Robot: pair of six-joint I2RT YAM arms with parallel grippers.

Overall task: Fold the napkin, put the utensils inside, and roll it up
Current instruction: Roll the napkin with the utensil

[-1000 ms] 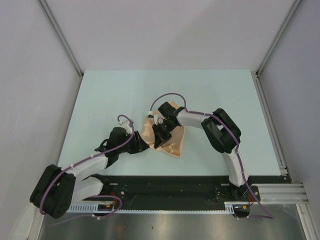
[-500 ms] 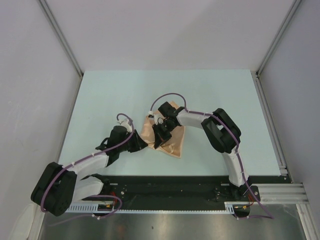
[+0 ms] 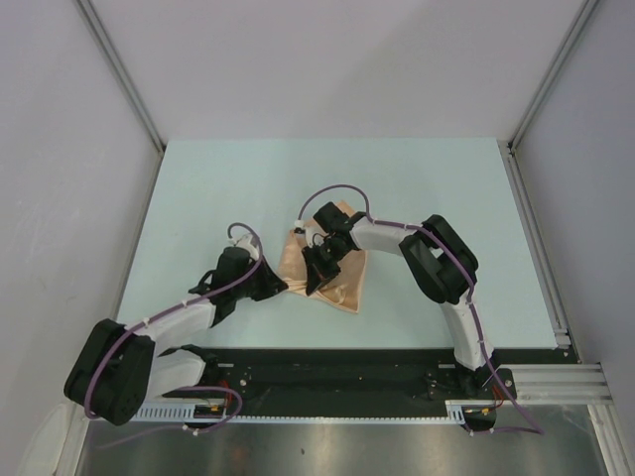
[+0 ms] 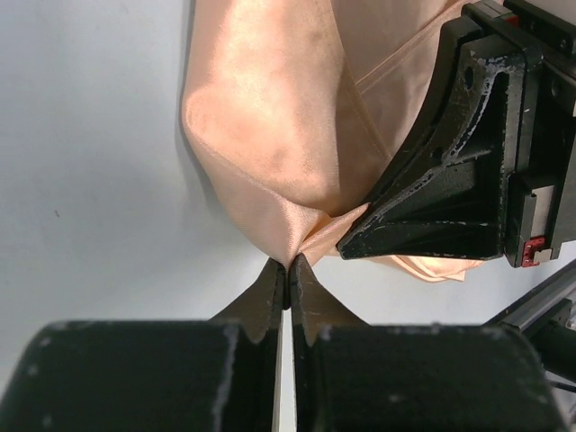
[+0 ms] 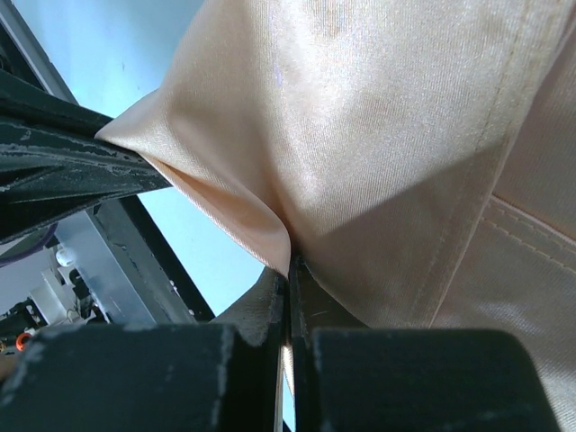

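Observation:
The peach-orange napkin [image 3: 345,285] lies bunched on the pale table, between the two arms. My left gripper [image 3: 285,289] is shut on the napkin's near left corner; in the left wrist view [image 4: 288,270] the cloth [image 4: 270,126] is pinched at the fingertips. My right gripper [image 3: 312,286] is shut on a fold of the napkin [image 5: 387,135] right beside it, as the right wrist view [image 5: 290,268] shows. The two grippers are almost touching. No utensil is in view.
The pale blue table [image 3: 248,188] spreads around the napkin. A black rail [image 3: 347,369] with the arm bases runs along its near edge. Grey walls and metal posts [image 3: 124,74] stand on the left, back and right.
My left gripper has moved slightly left and away from the rail, holding the napkin corner. The right arm has hardly moved.

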